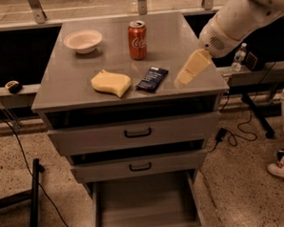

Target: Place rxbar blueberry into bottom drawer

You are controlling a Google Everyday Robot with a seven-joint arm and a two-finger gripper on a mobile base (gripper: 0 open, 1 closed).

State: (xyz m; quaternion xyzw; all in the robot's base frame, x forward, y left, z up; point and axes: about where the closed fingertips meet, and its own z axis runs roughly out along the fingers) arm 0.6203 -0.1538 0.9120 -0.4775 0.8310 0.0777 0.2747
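Camera view puts the rxbar blueberry (152, 79) flat on the grey cabinet top (176, 37), a little right of the frame's centre and near the top's front edge, its dark wrapper angled slightly. From my station I see it lying untouched.

Just to its right the gripper (181, 81) hangs tip-down over the top's front right part, close beside the bar but apart from it. I cannot tell how far open it is, and I see nothing in its hold. The white arm (237, 19) reaches in from the upper right corner.

Left of the bar, just beside it, sits a yellow wedge-shaped lump (112, 82). Behind the bar stands a red soda can (137, 40), upright, and a pale bowl (83, 40) rests toward the upper left of the top.

Below, two drawers with black handles, the upper (133, 133) and the middle (140, 166), stand slightly ajar. The bottom drawer (147, 208) is pulled well out at the lower centre of the frame, showing a bare floor.

At the lower right edge a white sneaker (283, 167) stands on the speckled floor.
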